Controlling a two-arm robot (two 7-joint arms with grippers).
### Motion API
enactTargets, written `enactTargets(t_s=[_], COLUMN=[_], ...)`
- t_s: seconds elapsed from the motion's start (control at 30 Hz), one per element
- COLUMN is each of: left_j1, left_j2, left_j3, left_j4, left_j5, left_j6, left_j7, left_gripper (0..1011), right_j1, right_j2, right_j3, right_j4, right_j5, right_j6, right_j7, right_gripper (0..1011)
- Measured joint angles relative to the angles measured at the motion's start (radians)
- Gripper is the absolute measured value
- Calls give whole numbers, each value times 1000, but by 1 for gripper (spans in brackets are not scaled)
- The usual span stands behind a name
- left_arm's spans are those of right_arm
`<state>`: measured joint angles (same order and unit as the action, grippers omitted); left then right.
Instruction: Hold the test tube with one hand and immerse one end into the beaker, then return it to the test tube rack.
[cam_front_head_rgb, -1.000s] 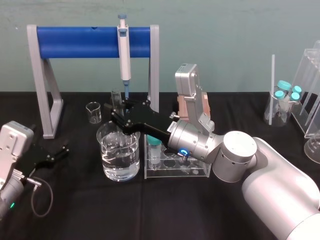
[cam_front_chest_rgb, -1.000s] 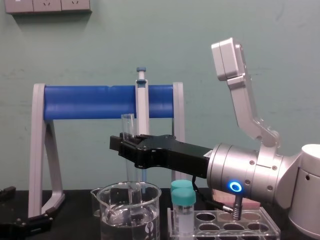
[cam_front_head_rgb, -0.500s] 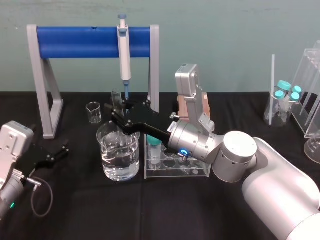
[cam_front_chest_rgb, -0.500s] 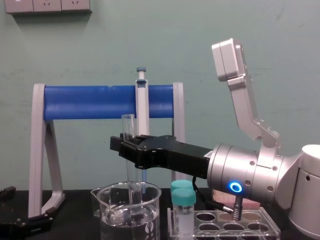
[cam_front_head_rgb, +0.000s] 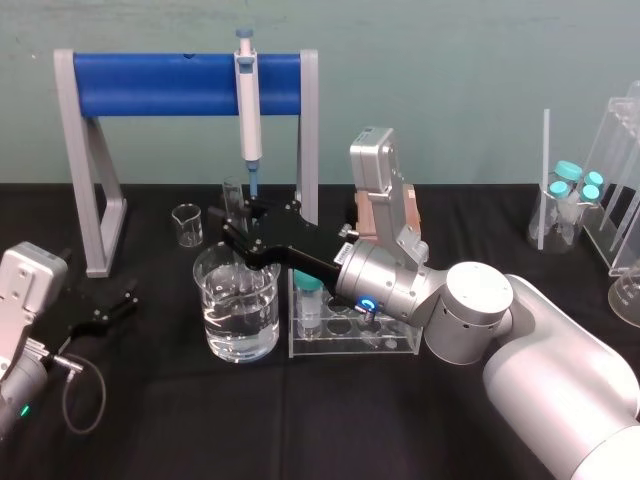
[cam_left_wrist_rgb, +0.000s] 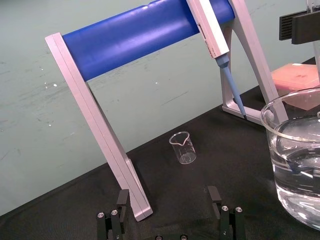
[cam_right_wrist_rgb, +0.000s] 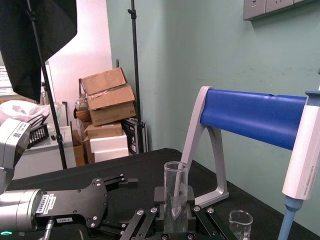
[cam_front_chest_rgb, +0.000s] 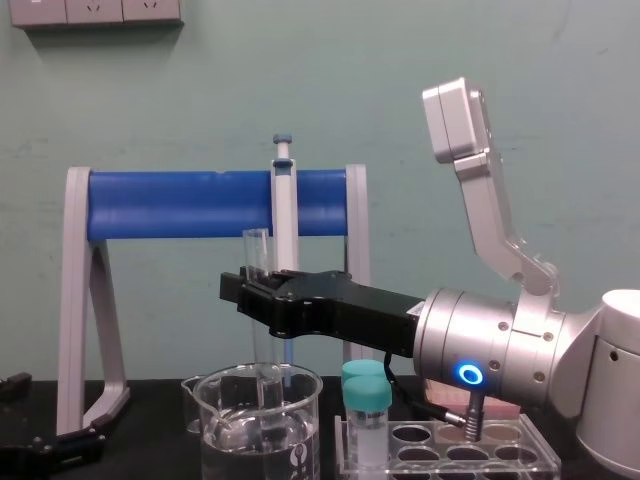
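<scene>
The test tube (cam_front_head_rgb: 232, 190) stands upright in my right gripper (cam_front_head_rgb: 235, 235), which is shut on its upper part over the beaker (cam_front_head_rgb: 240, 325). In the chest view the test tube (cam_front_chest_rgb: 257, 250) runs down from the right gripper (cam_front_chest_rgb: 248, 290) past the rim of the beaker (cam_front_chest_rgb: 215, 440); I cannot tell whether its end touches the water. The right wrist view shows the test tube (cam_right_wrist_rgb: 175, 182) pinched between the jaws of the right gripper (cam_right_wrist_rgb: 175, 209). The test tube rack (cam_front_head_rgb: 350, 342) sits just right of the beaker. My left gripper (cam_front_head_rgb: 125, 300) rests open on the table at the left.
A grey stand with a blue bar (cam_front_head_rgb: 185, 85) holds a pipette (cam_front_head_rgb: 247, 110) right behind the beaker. A small glass beaker (cam_front_head_rgb: 187, 225) stands at the back left and a pink box (cam_front_head_rgb: 385, 215) behind the rack. A teal-capped tube (cam_front_head_rgb: 312, 300) sits in the rack. More glassware (cam_front_head_rgb: 570, 200) stands far right.
</scene>
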<state>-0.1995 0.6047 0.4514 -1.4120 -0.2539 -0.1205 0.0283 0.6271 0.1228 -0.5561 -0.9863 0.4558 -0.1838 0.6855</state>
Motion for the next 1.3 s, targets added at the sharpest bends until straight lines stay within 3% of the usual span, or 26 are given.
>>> enactTargets(t_s=[0.97,1.3], left_j1=[0,0], left_j2=[0,0], left_j3=[0,0], left_j4=[0,0], left_j5=[0,0], left_j6=[0,0], left_j7=[0,0], left_gripper=[1000,1000], right_j1=[2,19], right_j2=[-1,6], right_j3=[4,39], right_j4=[-5,-87], right_j5=[4,33], right_j6=[-2,-49], right_j7=[2,8], right_gripper=[226,226])
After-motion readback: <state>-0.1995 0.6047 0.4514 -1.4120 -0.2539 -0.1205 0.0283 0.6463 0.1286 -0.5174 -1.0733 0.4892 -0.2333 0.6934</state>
